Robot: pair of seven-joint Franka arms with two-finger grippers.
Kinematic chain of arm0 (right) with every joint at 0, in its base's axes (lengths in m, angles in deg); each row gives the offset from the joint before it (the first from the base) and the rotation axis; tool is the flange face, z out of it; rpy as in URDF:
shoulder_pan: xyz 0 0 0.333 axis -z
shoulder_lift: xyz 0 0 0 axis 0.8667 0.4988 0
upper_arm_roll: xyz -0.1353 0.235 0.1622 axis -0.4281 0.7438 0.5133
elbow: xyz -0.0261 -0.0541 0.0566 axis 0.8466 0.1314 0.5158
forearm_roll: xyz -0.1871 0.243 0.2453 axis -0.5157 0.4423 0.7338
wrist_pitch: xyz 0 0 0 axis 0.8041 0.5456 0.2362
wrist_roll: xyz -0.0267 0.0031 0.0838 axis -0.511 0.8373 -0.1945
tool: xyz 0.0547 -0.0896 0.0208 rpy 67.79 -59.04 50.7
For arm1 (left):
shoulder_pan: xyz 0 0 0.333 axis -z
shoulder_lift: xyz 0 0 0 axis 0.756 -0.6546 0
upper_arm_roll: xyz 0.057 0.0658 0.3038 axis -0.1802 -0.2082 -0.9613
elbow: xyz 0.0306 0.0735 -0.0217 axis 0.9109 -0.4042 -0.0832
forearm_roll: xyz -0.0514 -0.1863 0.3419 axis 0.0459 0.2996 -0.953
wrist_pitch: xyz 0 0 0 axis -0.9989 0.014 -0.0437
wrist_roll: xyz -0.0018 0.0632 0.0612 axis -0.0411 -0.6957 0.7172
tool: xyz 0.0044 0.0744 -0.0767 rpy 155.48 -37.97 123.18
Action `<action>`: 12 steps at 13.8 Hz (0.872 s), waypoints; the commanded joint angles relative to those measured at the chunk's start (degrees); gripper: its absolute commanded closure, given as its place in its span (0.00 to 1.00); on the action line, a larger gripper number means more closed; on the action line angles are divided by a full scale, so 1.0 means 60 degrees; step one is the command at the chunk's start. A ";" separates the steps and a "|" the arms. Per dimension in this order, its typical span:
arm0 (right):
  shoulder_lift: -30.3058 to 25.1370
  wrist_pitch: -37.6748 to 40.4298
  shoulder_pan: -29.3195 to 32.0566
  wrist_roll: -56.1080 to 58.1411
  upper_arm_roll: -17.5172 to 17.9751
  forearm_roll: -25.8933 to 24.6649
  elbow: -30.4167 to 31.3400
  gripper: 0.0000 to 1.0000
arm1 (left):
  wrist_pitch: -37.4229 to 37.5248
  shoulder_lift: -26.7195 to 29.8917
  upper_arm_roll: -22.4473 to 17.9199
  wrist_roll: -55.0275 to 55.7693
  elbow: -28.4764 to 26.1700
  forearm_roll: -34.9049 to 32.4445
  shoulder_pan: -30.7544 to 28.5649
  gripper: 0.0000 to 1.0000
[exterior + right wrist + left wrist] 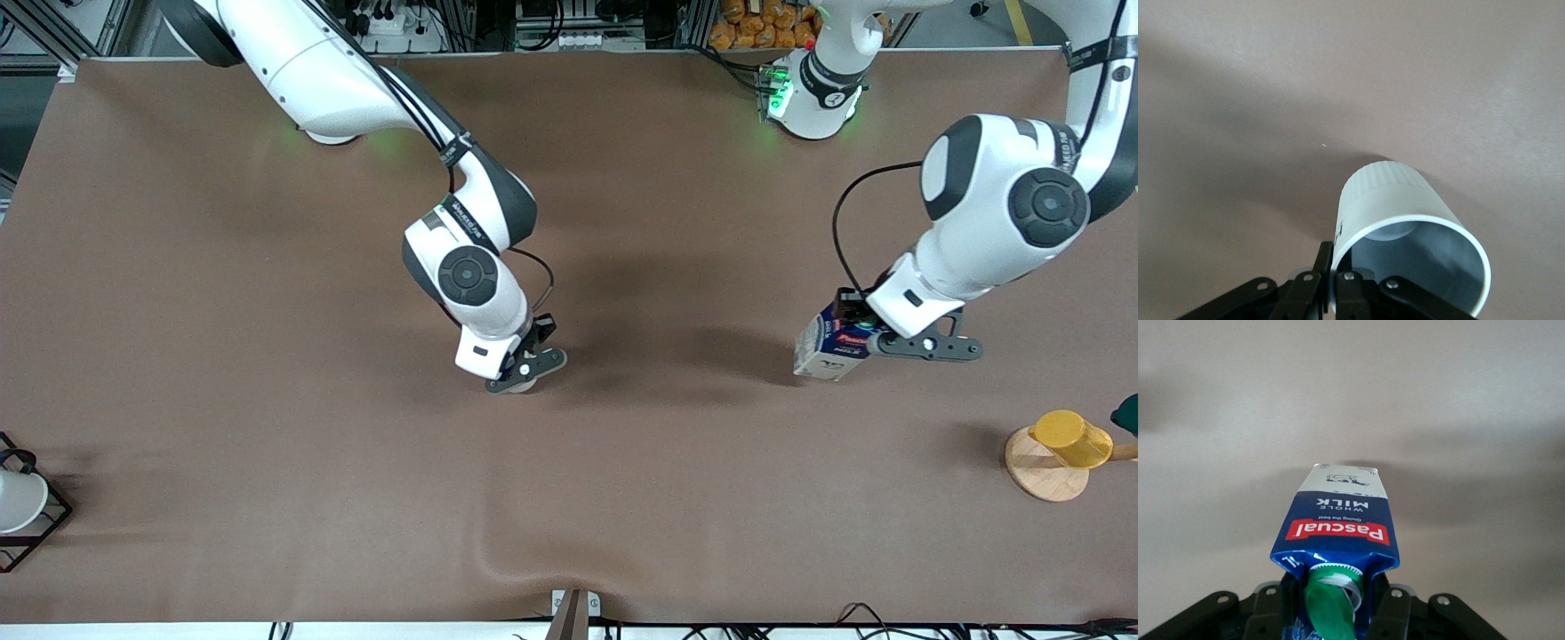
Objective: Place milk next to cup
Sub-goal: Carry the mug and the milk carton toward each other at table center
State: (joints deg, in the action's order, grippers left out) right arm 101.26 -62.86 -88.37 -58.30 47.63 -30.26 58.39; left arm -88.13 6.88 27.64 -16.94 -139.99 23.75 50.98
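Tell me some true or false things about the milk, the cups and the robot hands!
1. The left gripper holds the milk. True.
2. The milk's cap is red. False: it is green.
3. The right gripper has its fingers on the rim of the cup. True.
4. The yellow cup sits in the black wire rack. False: it is on a round wooden disc.
5. The milk already stands beside the cup. False: they are well apart.

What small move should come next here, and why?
Probably carry the milk, shut in the left gripper, toward the cup that the right gripper holds mid-table; a wide stretch of table separates them.
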 commanded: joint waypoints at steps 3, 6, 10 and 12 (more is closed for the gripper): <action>0.0403 0.0125 -0.0307 -0.0056 -0.0097 -0.0251 -0.0704 1.00 | 0.0497 -0.0226 -0.0018 0.2119 0.0812 0.0167 0.1211 0.63; 0.0593 0.0110 -0.0338 0.1526 -0.0127 -0.0354 -0.0982 1.00 | 0.0512 -0.0606 0.0011 0.3380 0.1266 0.0167 0.1987 0.63; 0.0725 -0.0037 -0.0484 0.2376 -0.0142 -0.0587 -0.1056 1.00 | 0.0994 -0.1060 -0.0003 0.4700 0.2087 0.0153 0.3130 0.62; 0.0740 -0.0051 -0.0513 0.2393 -0.0142 -0.0764 -0.1056 1.00 | 0.0995 -0.1251 -0.0003 0.5271 0.2263 0.0124 0.3511 0.62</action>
State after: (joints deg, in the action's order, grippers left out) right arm 104.44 -63.43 -90.42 -44.65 47.45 -33.00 54.38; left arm -84.01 1.45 28.07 12.05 -129.66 23.86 70.34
